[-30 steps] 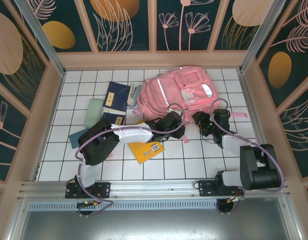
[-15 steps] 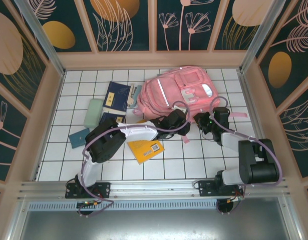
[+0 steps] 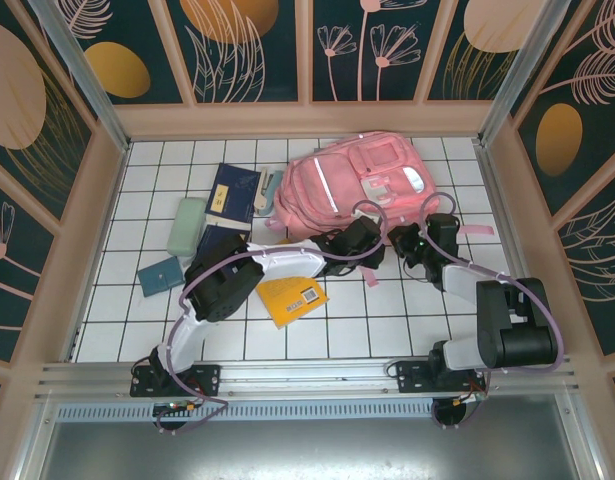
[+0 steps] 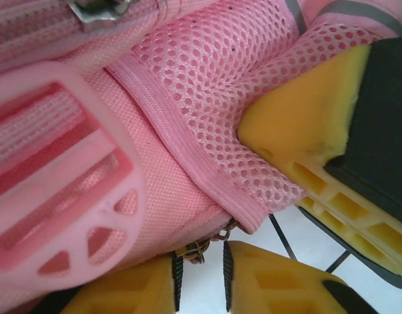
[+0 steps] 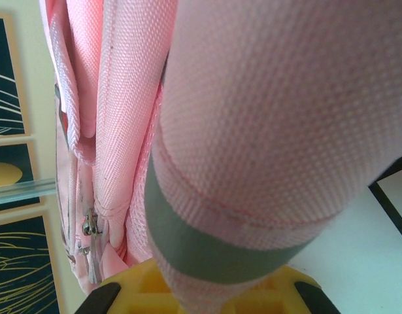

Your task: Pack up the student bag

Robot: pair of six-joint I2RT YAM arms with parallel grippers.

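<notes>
Far-centre on the tiled table [image 3: 387,310], the student bag [image 3: 362,180] lies flat, front pockets up. I have both claws at its near edge. Right gripper [image 3: 407,242] is clenched on a padded pink section with a grey strip. Left gripper [image 3: 362,240] brackets a zipper pull; I cannot tell whether it pinches. Yellow book [image 3: 292,298] lies near the bag's near-left corner.
</notes>
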